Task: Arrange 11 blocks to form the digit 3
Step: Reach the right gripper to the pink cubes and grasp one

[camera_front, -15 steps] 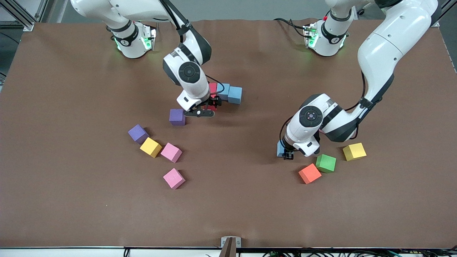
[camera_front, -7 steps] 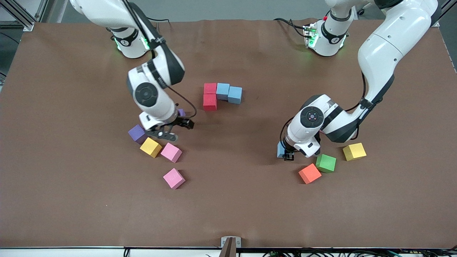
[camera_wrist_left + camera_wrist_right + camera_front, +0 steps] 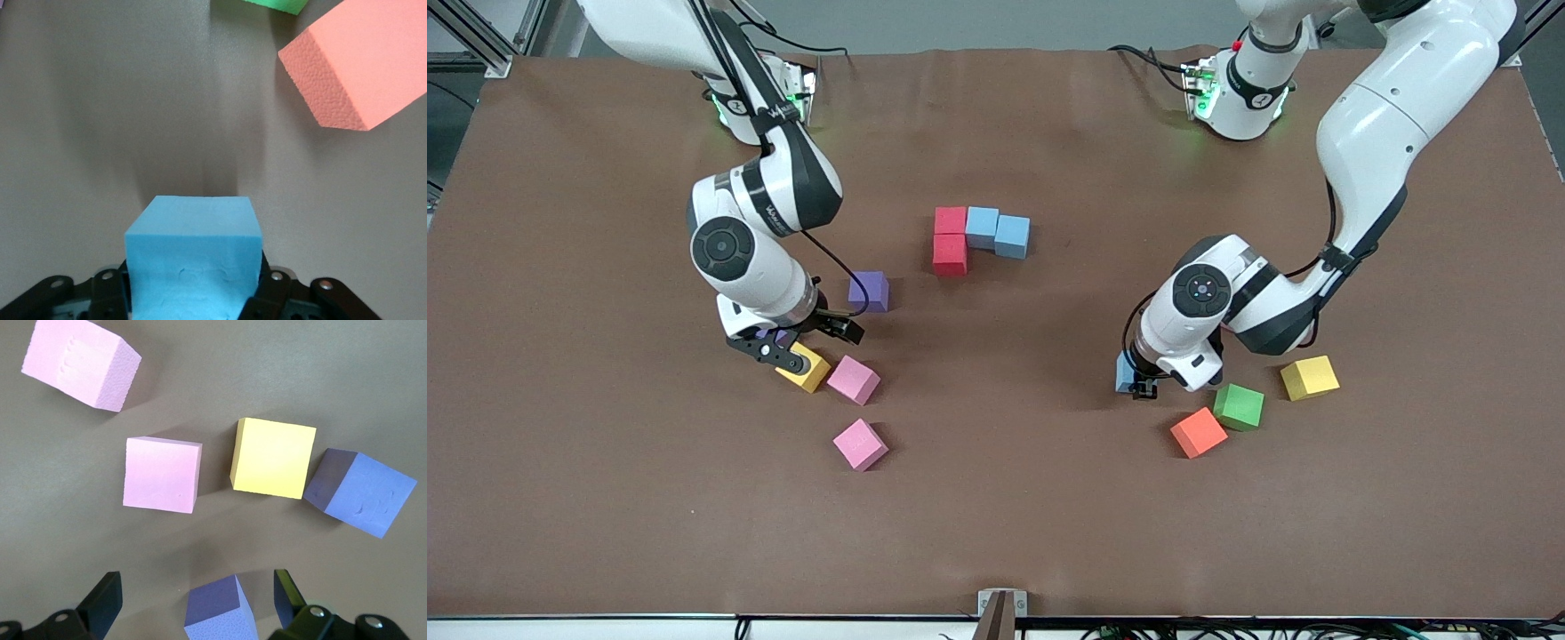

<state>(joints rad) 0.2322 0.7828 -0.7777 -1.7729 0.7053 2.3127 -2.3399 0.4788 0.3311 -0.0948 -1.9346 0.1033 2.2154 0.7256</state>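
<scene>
The left end effector (image 3: 1144, 384) is gripping a blue block (image 3: 193, 257) beside the orange block (image 3: 1198, 432). The right end effector (image 3: 793, 342) is hanging wide open and empty over the yellow block (image 3: 272, 457).

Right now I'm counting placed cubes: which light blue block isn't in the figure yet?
The light blue block held in the left gripper, beside the orange block; the other two light blue blocks are in the figure with the red ones.

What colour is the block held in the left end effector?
Light blue block; the left wrist view shows it best.
</scene>
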